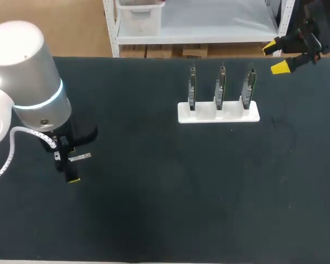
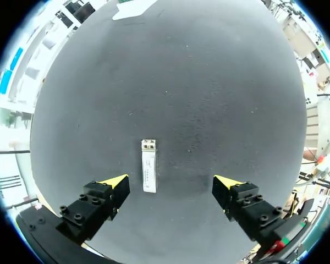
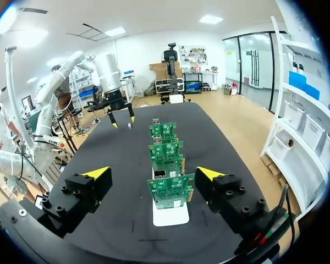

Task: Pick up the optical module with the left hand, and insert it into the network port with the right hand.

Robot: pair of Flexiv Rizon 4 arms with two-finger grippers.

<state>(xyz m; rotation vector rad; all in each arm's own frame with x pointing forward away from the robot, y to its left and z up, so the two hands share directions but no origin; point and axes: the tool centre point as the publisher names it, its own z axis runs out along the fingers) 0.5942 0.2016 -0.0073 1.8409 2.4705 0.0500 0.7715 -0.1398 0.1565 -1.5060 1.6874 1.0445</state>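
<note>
Hovering spread above the ungrasped optical module (image 2: 149, 165), the left tool (image 2: 171, 182) holds nothing; the right tool (image 3: 154, 172), also spread, waits well apart from it.

Silver left arm (image 1: 22, 60), blue-lit ring (image 1: 42, 102), white cable (image 1: 11, 149), black yellow-tipped left tool (image 2: 170, 184)

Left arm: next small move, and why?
Probably a small sideways shift of the left gripper to centre it over the optical module. The module lies flat on the table between the open jaws, untouched, but clearly nearer one side.
</note>
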